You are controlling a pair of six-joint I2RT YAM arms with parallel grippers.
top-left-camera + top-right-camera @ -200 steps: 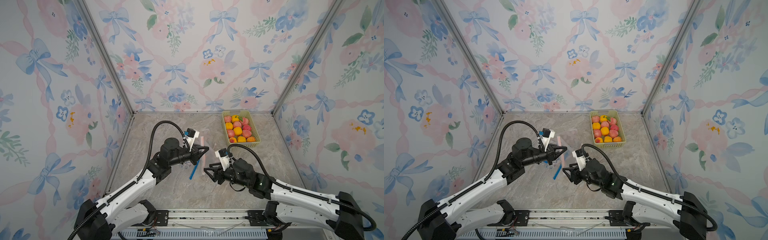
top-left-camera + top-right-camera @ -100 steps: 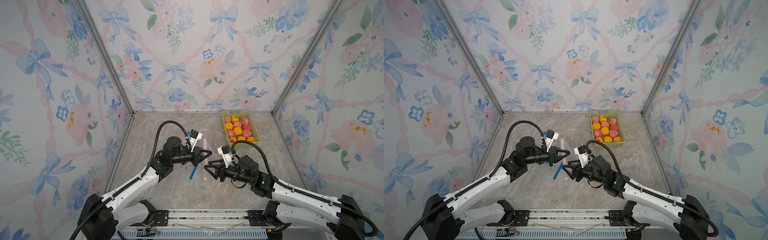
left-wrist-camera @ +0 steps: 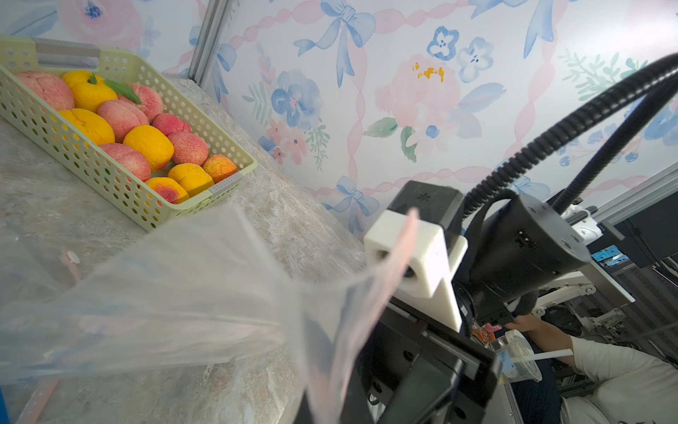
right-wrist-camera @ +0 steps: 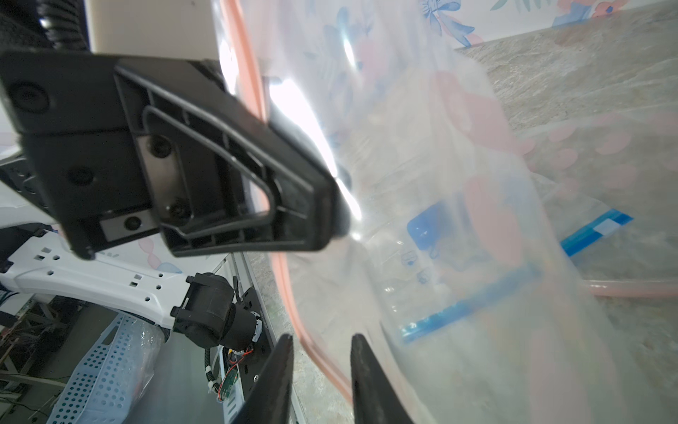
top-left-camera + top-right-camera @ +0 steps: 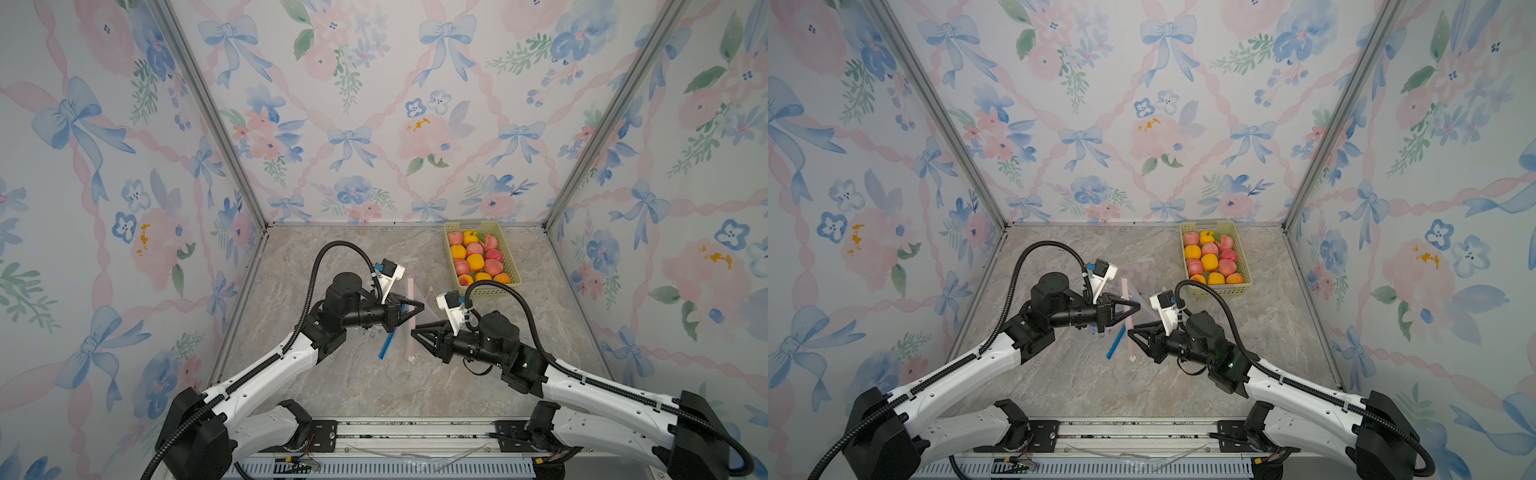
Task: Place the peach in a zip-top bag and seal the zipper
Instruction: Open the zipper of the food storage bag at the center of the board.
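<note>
left jaws clamp bag (image 4: 458, 165), right jaws straddle rim (image 4: 288, 293)

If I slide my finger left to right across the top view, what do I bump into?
Left arm's base → blue zipper strip → right gripper → fruit basket → right arm's base. The left gripper, holding a bag, overlaps the strip, so I skipped it.

Marble-look tabletop (image 5: 332, 386). Far right there's a pale green perforated basket (image 5: 490, 289) full of peaches (image 5: 493, 266) and oranges (image 5: 475, 262). In the middle lie clear zip-top bags (image 4: 605, 257), with a blue zipper strip (image 5: 386, 345) and a pink zipper strip (image 3: 71, 266).
</note>
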